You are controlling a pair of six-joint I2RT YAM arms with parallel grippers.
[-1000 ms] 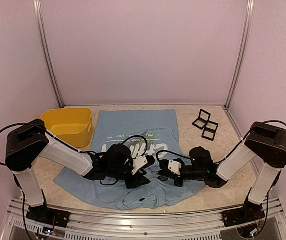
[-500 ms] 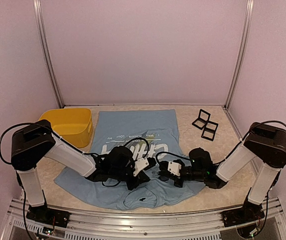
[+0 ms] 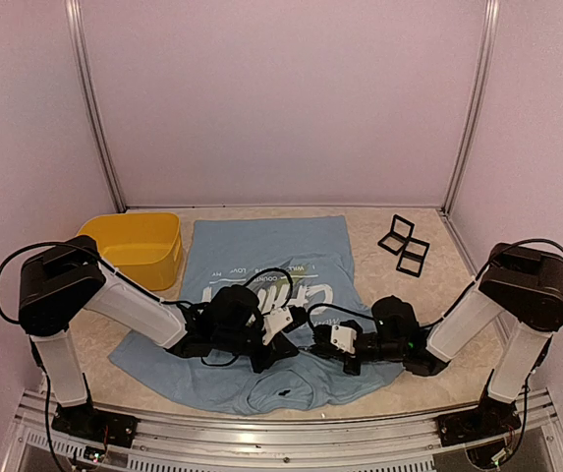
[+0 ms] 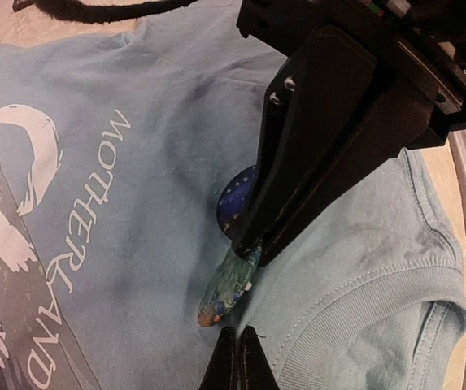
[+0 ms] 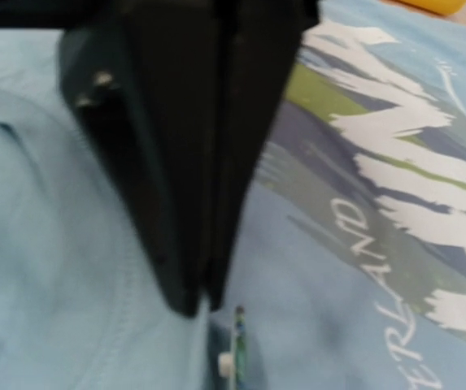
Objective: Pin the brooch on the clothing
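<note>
Since one second ago, the left hand (image 4: 237, 348) has been closing, and its fingers are now pressing together. Both hands are sitting slightly nearer the arm bases over the shirt (image 3: 261, 246).

The brooch (image 4: 227, 286) is standing on edge against the chest of the shirt, between the printed lettering (image 4: 78, 203) and the collar (image 4: 354, 317). It is showing a green and blue painted rim. In the right wrist view it is appearing as a thin strip just beyond the fingertips.

The right hand (image 5: 198, 302) is reaching in from the right with its fingers fully together, and its tips are gripping the upper end of the brooch. A dark blue disc (image 4: 231, 201) is showing on the fabric just behind those fingers. It is partly hidden, so what it is cannot be told.

The left hand is pointing its closed tips at the fabric just beside the lower end of the brooch. Whether it is pinching cloth or anything else cannot be told.

The shirt is lying flat on the bench (image 3: 428, 295), with the collar toward the arm bases and the hem toward the back wall. A yellow tub (image 3: 148, 264) is sitting at the shirt's left edge. Two black frames (image 3: 404, 246) are lying on the bench near the shirt's far right corner.
</note>
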